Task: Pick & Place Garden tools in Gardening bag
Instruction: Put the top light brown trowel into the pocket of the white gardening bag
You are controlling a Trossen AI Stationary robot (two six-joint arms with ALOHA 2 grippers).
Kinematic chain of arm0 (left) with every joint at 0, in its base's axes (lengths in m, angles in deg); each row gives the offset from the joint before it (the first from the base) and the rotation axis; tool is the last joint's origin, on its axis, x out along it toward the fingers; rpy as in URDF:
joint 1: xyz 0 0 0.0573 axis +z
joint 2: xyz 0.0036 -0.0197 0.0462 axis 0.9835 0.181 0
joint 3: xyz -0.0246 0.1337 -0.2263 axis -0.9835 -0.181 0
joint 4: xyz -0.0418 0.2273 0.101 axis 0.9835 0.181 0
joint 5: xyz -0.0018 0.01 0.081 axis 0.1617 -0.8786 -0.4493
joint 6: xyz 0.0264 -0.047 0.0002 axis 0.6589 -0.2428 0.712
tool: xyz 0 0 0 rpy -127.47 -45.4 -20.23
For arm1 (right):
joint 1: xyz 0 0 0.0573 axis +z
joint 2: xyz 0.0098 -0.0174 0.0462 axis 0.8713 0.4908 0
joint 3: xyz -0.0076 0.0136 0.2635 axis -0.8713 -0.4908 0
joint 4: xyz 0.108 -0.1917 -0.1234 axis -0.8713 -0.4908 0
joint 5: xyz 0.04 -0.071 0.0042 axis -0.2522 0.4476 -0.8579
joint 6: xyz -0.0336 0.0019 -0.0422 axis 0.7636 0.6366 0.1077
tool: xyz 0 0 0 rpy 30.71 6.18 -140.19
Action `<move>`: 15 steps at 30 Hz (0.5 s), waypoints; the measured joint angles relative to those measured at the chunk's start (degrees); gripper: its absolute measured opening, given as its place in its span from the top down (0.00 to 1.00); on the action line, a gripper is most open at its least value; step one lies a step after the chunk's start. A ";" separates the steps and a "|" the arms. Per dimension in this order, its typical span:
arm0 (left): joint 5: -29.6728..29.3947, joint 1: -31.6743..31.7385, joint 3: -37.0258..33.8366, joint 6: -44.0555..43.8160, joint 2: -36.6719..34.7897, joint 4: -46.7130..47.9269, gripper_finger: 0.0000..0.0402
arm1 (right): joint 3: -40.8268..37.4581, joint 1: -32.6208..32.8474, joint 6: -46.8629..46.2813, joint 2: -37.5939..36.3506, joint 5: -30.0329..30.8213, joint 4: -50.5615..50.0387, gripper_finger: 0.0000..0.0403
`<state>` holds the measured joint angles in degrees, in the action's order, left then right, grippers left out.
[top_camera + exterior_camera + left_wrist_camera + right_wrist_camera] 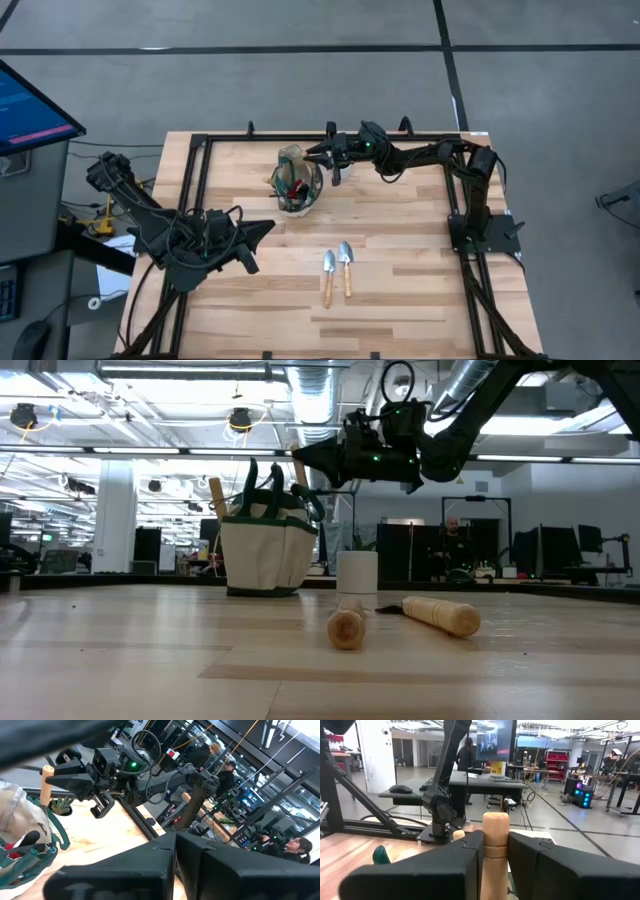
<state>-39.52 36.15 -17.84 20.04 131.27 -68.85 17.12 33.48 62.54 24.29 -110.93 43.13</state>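
The beige gardening bag (296, 182) with green trim stands at the far middle of the table, several tools sticking out of it (262, 548). My right gripper (313, 152) reaches level over the bag's right rim, shut on an upright light wooden tool handle (495, 837). That tool's head is hidden below, in the bag's mouth. Two silver trowels (328, 272) (346, 264) with wooden handles lie flat side by side near the table's middle. My left gripper (175, 857) hangs shut and empty above the table's left part (262, 232). My right gripper pinches the wooden handle near its top end (495, 851) between its two fingers (70, 779). The fingers come level from the table's right side and lie across the handle. The handle stands upright, its rounded top (47, 770) above the fingers and its lower part reaching down into the bag.
A small white pot (357, 572) with a dark plant (61, 806) stands just right of the bag, under my right arm. A black frame (200, 170) runs around the wooden table. Bare wood lies on the near side of the two trowels.
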 joint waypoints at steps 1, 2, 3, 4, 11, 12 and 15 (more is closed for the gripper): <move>0.00 0.00 0.00 0.00 0.00 -0.03 0.99 | 0.00 0.13 0.01 0.05 0.00 0.06 0.87; 0.00 0.00 0.00 0.00 0.00 -0.02 0.99 | 0.02 0.37 0.00 0.65 0.00 0.96 0.87; 0.00 0.00 0.00 0.00 0.00 -0.03 0.99 | 0.13 0.60 -0.18 1.55 0.07 2.16 0.87; 0.00 0.00 0.00 0.00 0.00 -0.05 0.99 | 0.05 0.82 -1.28 2.53 0.00 2.78 0.87; 0.00 0.00 0.00 -0.02 0.00 -0.59 0.99 | -0.02 -0.12 -7.07 7.57 -0.78 8.62 0.87; 0.00 0.00 0.00 -0.02 0.00 -0.59 0.99 | -0.02 -0.35 -7.43 7.58 -1.34 8.63 0.87; 0.00 0.00 0.00 0.00 0.00 -0.65 0.99 | 0.00 -0.42 -7.37 7.52 -1.50 8.72 0.85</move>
<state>-39.52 36.15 -17.84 20.04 131.27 -69.50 17.12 33.06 55.17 31.82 -112.43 51.85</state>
